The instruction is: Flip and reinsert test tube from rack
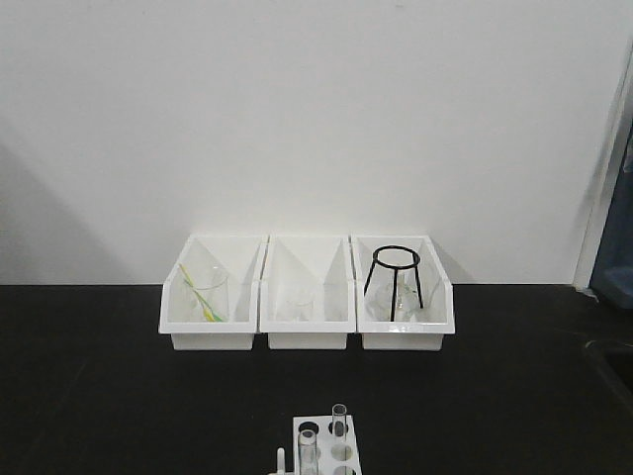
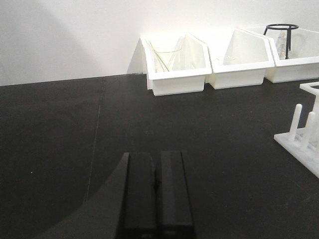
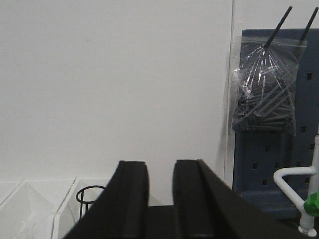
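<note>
Looking at the front view: rack (image 1: 353, 440) sits at the near edge of the black table (image 1: 99, 376), centred and cut off by the bottom of the frame. Two clear tubes stand upright in its holes. Rear test tube (image 1: 339, 419) is in the right column, front test tube (image 1: 308, 451) in the left column. They look alike, so I can't tell which one is the target. Neither gripper is touching them.

Left gripper (image 2: 156, 158) is low over the table with its fingers (image 2: 139, 191) pressed together, nothing between them. The rack's white pegs (image 2: 295, 119) show at the right edge of that view, well apart from the gripper.

Right gripper (image 3: 160, 167) is up facing the white wall, its fingers (image 3: 132, 199) a narrow gap apart and empty. A blue pegboard (image 3: 269, 164) with a bag of black sticks (image 3: 264, 94) hangs to its right.

Three white bins line the wall, touching side by side:
- left bin (image 1: 213, 338) holds a beaker (image 1: 220, 292) with yellow-green rods (image 1: 203, 300)
- middle bin (image 1: 307, 338) has clear glassware I can't make out
- right bin (image 1: 404, 339) holds a black tripod stand (image 1: 393, 292)
</note>
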Motion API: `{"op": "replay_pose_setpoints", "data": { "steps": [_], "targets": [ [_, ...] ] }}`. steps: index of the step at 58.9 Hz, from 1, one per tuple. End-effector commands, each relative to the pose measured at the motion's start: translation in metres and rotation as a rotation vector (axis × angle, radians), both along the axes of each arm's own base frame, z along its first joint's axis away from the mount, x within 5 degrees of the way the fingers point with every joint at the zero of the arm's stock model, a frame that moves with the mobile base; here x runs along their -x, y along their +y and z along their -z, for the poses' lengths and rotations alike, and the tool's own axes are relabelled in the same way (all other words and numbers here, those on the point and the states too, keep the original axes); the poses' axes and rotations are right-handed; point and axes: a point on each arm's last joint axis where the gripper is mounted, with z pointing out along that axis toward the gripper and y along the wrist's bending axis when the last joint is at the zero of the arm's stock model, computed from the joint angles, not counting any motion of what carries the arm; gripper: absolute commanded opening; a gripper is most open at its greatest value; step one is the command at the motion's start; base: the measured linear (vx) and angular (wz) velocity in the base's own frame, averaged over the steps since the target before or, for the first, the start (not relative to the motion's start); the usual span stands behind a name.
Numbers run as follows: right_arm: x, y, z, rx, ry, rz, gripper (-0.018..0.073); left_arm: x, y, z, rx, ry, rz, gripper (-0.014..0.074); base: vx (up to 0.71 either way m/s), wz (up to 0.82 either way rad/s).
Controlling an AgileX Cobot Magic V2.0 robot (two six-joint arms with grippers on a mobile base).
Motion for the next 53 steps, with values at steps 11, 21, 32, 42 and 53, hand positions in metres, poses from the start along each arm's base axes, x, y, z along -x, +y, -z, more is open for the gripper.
{"op": "replay_pose_setpoints", "data": {
  "steps": [11, 21, 32, 42, 53],
  "targets": [
    [0.004, 0.0, -0.019, 0.013, -0.119, 0.003, 0.0602, 0.0, -0.001, -0.009, 0.021, -0.085, 0.013, -0.0006, 0.0, 0.0],
    [0.002, 0.0, -0.015, -0.06, -0.168, -0.01, 0.0593, 0.0, -0.001, -0.009, 0.021, -0.085, 0.013, -0.0006, 0.0, 0.0],
    [-0.009, 0.012, 0.057, -0.047, -0.083, -0.088, 0.0529, 0.0, -0.001, -0.009, 0.021, -0.085, 0.013, -0.0006, 0.0, 0.0],
    [-0.014, 0.041, 0.124, -0.018, 0.043, -0.263, 0.0492, 0.0, -0.001, -0.009, 0.021, -0.085, 0.013, -0.0006, 0.0, 0.0],
    [-0.026, 0.087, 0.155, 0.108, 0.098, -0.523, 0.0492, 0.0, -0.001, -0.009, 0.021, -0.085, 0.013, -0.0006, 0.0, 0.0]
  ]
}}
